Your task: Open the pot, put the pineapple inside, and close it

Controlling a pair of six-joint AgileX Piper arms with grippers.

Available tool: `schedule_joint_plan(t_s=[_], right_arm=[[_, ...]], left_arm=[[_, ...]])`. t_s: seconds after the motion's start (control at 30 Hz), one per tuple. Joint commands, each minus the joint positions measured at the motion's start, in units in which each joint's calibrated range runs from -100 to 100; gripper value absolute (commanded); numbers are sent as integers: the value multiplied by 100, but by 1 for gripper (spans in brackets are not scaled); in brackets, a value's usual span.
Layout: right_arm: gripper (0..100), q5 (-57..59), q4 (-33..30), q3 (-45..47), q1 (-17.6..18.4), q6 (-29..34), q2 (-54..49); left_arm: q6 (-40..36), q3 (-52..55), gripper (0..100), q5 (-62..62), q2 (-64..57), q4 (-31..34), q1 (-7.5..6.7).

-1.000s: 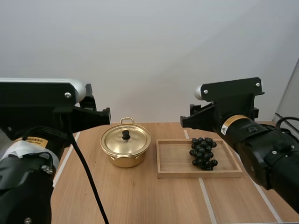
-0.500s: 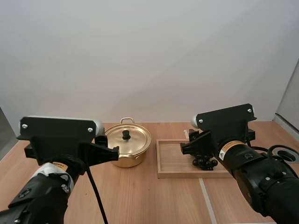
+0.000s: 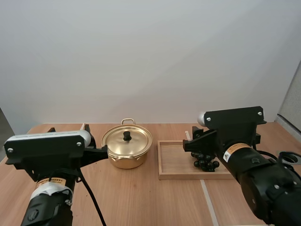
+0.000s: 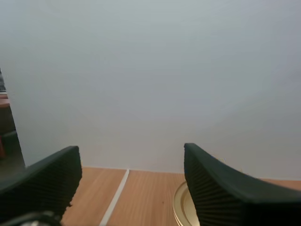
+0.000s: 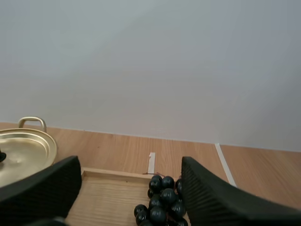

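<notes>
A wooden tray (image 3: 175, 165) (image 5: 109, 197) is lying flat on the right half of a light wooden table (image 3: 141, 197) (image 4: 150, 190) (image 5: 117, 150), its long sides running left to right. A white tape strip (image 3: 209, 203) is running across the tabletop from the tray's near rim toward the camera, and a short piece (image 3: 187, 135) (image 5: 151, 163) is showing just beyond the far rim. Another strip (image 5: 225, 165) is slanting over the wood beside the tray, and one more (image 4: 115, 197) is crossing the table's left part. A plain pale wall (image 3: 150, 56) is standing behind the table.
</notes>
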Motion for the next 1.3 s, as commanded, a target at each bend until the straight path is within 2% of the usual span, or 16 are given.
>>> schedule_joint_plan(t_s=[0.0,0.17,0.27,0.4,0.5,0.6,0.7,0.8,0.83,0.93,1.03,1.07,1.13,1.27], right_arm=[[100,-148,43,314,-24,78,-765],[100,-148,29,1030,-24,91,-1937],[100,142,-10,1117,-24,91,-2648],[100,662,122,1117,-14,132,-2473],[100,818,284,1117,-14,132,-2415],[100,976,284,1117,-14,132,-2415],[100,1726,296,1117,-14,63,-2415],[100,2350,593,1117,-14,-235,-2415],[100,2370,777,1117,-14,-386,-2415],[100,2370,1158,1117,-14,-712,-2415],[100,2370,1189,1117,-14,-724,-2415],[100,2446,1186,1117,-14,-724,-2415],[100,2663,1186,1117,-14,-724,-2415],[100,2788,1186,1117,-14,-576,-2415]], left_arm=[[-94,24,100,5,-26,9,8],[-94,24,100,1423,-26,51,8],[-94,24,100,1658,-26,51,8],[-94,24,100,2487,-26,83,8],[-94,24,100,3530,-26,403,8],[-94,24,100,3430,-26,432,8],[-94,24,100,3430,-26,432,8],[-94,24,100,3430,-26,432,8],[-94,24,95,3430,-26,432,8],[-94,24,49,3430,-26,432,8],[-94,24,5,3430,-26,432,0],[-85,24,0,3450,-59,432,-8],[-85,24,0,3579,-231,432,-32],[-85,24,0,4080,-886,443,-168]])
